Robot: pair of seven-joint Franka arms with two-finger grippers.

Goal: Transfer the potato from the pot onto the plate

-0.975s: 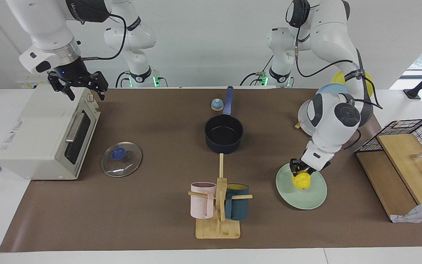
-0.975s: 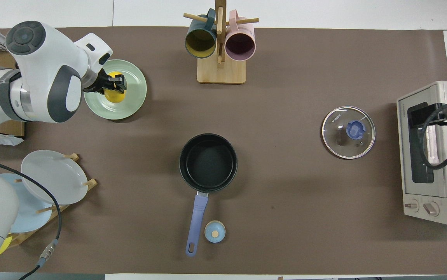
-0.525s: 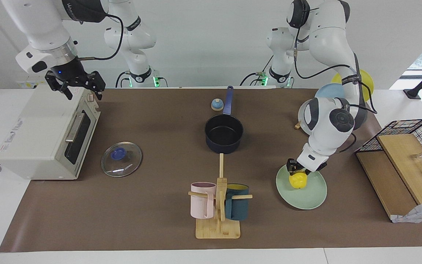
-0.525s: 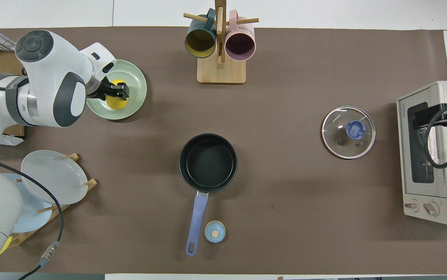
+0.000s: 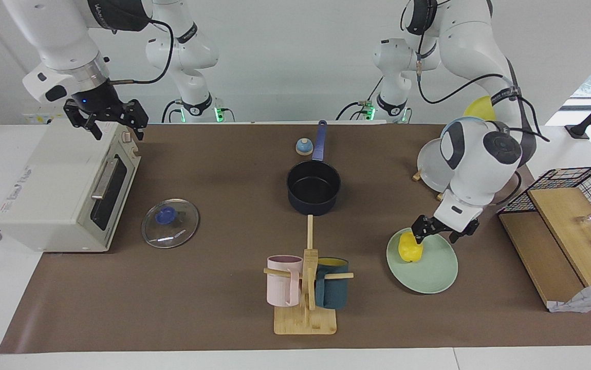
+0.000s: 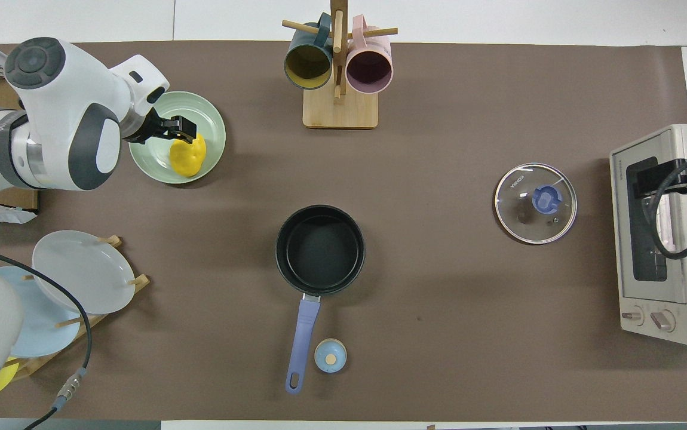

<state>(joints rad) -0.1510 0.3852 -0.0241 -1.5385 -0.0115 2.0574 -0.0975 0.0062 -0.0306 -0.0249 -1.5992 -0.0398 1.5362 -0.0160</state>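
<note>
Pot (image 5: pixel 313 187) sits empty nearer to me than the plate (image 5: pixel 437 275), mid-table, handle toward my bases. Farther out, toward my left arm's end, the potato (image 5: pixel 409 247) lies on the plate's rim side, free. My left claw (image 5: pixel 442 236) hangs just over the plate beside it, jaws wide, holding nothing. I judge the step is to lift straight up without nudging the potato off the edge. A second ago that claw gripped the potato; now it has let go. My right claw (image 5: pixel 115 122) waits wide over the toaster oven (image 5: pixel 59 190).
</note>
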